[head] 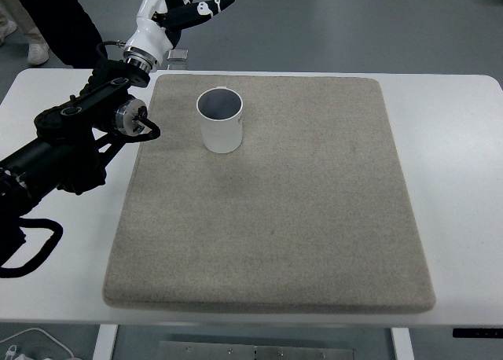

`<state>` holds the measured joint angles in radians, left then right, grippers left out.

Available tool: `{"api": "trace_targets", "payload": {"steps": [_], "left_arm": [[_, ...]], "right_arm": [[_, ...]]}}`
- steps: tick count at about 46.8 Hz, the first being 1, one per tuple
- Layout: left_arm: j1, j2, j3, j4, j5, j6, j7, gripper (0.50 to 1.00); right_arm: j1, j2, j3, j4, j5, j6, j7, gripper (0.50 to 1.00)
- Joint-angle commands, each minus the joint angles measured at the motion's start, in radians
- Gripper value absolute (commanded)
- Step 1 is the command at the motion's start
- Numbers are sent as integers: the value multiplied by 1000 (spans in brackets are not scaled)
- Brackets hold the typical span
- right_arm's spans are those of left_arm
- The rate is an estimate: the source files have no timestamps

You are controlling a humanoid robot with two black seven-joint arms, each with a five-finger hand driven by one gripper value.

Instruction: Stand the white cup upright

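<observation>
**The Cup Stood Up and the Robot Hand Was Off It**

The white table was the biggest thing, and the big grey mat covered most of it. The white cup stood on the mat, near the mat's far left corner, with its open mouth facing up. It did not lean. So the job looked done, or very close to done.

The left robot hand was high up past the cup, beyond the far edge of the mat. Its fingers were spread wide and it held nothing. It was well apart from the cup. The right robot hand was not in the picture.

The next move probably only needed the left arm to go back to its side without bumping the cup.

There was lots of bare mat to the right of the cup and in front of it. The cup was not near the table's edge. A small dark thing lay beyond the mat, left of the cup. A person stood farther left.
</observation>
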<state>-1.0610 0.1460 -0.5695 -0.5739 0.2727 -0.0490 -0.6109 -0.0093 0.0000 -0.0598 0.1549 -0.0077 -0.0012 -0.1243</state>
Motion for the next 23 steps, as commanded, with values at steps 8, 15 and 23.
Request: {"api": "trace_targets", "payload": {"steps": [8, 15, 23], "left_arm": [[-11, -2, -3, 71, -196, -12, 0, 992], [-10, -11, -6, 135, -224, -15, 0, 992], [-4, -9, -6, 141, -323, -18, 0, 994]], "right_arm": [[0, 0, 0, 0, 0, 0, 0, 930], [0, 0, 0, 0, 0, 0, 0, 930], [0, 0, 0, 2, -2, 1, 0, 930]]}}
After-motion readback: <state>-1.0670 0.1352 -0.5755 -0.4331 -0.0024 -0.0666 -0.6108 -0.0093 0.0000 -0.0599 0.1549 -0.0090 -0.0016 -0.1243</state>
